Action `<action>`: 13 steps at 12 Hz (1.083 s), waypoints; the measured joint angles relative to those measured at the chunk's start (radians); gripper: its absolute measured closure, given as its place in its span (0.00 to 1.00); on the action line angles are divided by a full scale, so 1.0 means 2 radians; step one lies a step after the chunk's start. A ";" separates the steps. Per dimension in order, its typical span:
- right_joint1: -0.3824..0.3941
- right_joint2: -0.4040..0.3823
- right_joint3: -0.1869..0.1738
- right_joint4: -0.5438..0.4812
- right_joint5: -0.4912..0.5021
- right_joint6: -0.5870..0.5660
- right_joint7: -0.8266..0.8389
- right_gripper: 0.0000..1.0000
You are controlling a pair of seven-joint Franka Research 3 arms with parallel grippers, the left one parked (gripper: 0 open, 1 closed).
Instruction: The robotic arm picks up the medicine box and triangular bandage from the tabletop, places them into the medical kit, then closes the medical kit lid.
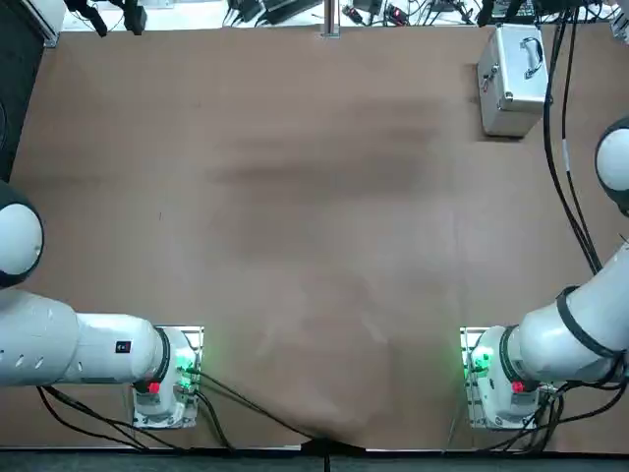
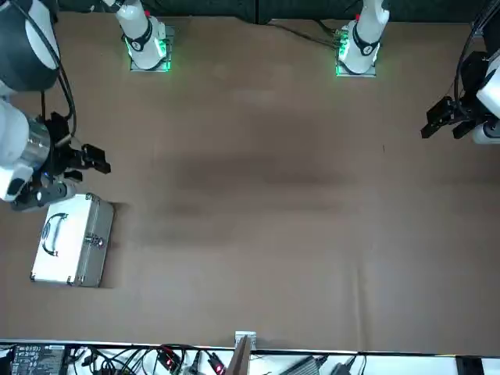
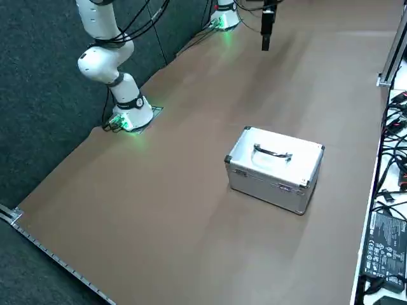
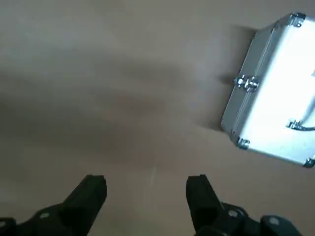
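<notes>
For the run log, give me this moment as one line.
right gripper: open, empty, above table | medical kit: on table, lid shut | box, bandage: not visible

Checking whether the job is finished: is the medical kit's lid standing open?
No, the lid lies flat and flush on the medical kit.

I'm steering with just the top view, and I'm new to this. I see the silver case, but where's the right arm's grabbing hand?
Observer: The right gripper is up above the table; in the front view it appears just above the silver case, partly overlapping it.
Operator: Is it holding anything?
Observer: No. The wrist view shows its two fingers spread apart, with nothing between them.
Operator: So is the case under the gap?
Observer: No, the wrist view shows it off to one side of the fingers.
</notes>
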 joint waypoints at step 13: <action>-0.064 -0.205 -0.022 -0.205 0.028 0.046 0.001 0.00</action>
